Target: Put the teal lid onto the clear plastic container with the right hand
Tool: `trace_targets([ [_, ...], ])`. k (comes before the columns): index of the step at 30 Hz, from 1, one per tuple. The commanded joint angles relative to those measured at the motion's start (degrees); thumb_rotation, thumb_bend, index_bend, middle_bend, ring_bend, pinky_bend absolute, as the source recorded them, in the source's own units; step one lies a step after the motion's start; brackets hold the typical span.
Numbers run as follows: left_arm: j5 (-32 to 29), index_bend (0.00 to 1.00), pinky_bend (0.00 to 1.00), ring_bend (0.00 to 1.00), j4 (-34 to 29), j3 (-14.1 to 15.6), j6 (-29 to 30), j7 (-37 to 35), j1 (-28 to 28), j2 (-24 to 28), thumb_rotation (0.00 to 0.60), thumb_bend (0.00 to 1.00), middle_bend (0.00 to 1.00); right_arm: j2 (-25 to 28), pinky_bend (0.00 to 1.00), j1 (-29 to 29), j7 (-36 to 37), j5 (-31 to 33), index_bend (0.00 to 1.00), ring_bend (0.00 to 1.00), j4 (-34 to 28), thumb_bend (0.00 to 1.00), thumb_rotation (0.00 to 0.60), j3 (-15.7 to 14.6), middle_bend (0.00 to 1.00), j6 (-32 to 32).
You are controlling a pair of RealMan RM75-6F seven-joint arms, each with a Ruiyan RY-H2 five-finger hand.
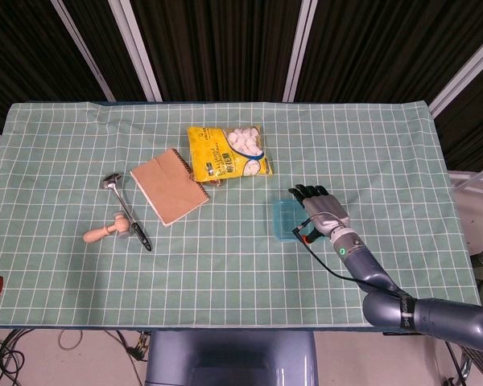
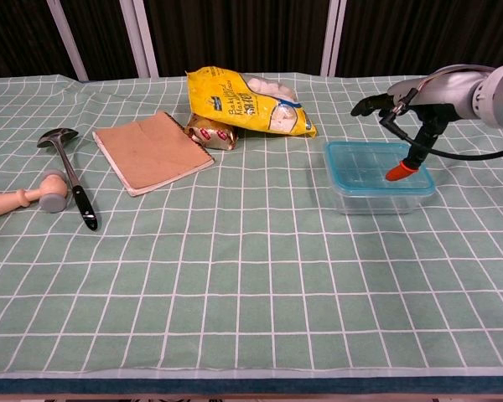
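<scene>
Chest view: right hand (image 2: 419, 99) hovers above the container (image 2: 377, 177), fingers (image 2: 370, 105) spread wide, holding nothing. The lid (image 2: 367, 164) sits on the container directly below the fingers, on the desk (image 2: 235, 268). A snack bag (image 2: 247, 102) lies well beyond the fingers.

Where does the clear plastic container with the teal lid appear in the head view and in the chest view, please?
Head view: the clear plastic container sits right of centre, just left of the right hand.
Chest view: it is at the right, mid-height, below the hand.
Shared landmark: the yellow snack bag, up and to the left of it in both.
</scene>
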Motion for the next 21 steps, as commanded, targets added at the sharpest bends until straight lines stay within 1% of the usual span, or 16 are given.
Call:
trace_targets([
  [1,-0.08,0.06,0.00,0.00,-0.16,0.01,-0.09,-0.17,0.01,0.05,0.600,0.32,0.00,1.23,0.00,-1.10,1.09,-1.74,0.03,0.00,-1.83,0.26,0.600,0.65,0.03,1.61],
  [6,-0.34,0.06,0.00,0.00,-0.42,0.09,-0.55,-0.16,-0.10,0.17,0.600,0.32,0.00,2.08,0.00,-3.59,3.73,-7.65,0.21,0.00,-3.69,0.26,0.600,1.54,0.03,5.20],
  [8,-0.37,0.06,0.00,0.00,-0.54,0.10,-0.66,-0.15,-0.15,0.21,0.600,0.32,0.00,1.99,0.00,-4.52,5.23,-9.98,0.29,0.00,-3.67,0.28,0.600,2.07,0.03,6.33],
  [10,-0.40,0.06,0.00,0.00,-0.65,0.13,-0.75,-0.18,-0.18,0.24,0.600,0.32,0.00,1.60,0.00,-5.05,6.47,-11.58,0.37,0.00,-2.87,0.33,0.600,2.66,0.02,6.88],
  [13,-0.52,0.06,0.00,0.00,-0.71,0.17,-0.97,-0.15,-0.26,0.28,0.600,0.33,0.00,0.43,0.00,-5.13,8.19,-12.68,0.42,0.00,-0.37,0.39,0.600,3.93,0.00,6.78],
  [16,-0.74,0.06,0.00,0.00,-0.76,0.17,-1.15,-0.04,-0.33,0.28,0.600,0.33,0.00,-0.18,0.00,-4.74,8.88,-12.18,0.46,0.00,1.78,0.44,0.600,4.78,0.00,5.54],
  [21,-1.25,0.06,0.00,0.00,-0.88,0.06,-1.28,0.18,-0.40,0.24,0.600,0.33,0.00,-0.75,0.00,-4.14,9.11,-11.47,0.51,0.00,4.83,0.50,0.600,5.71,0.00,3.82],
])
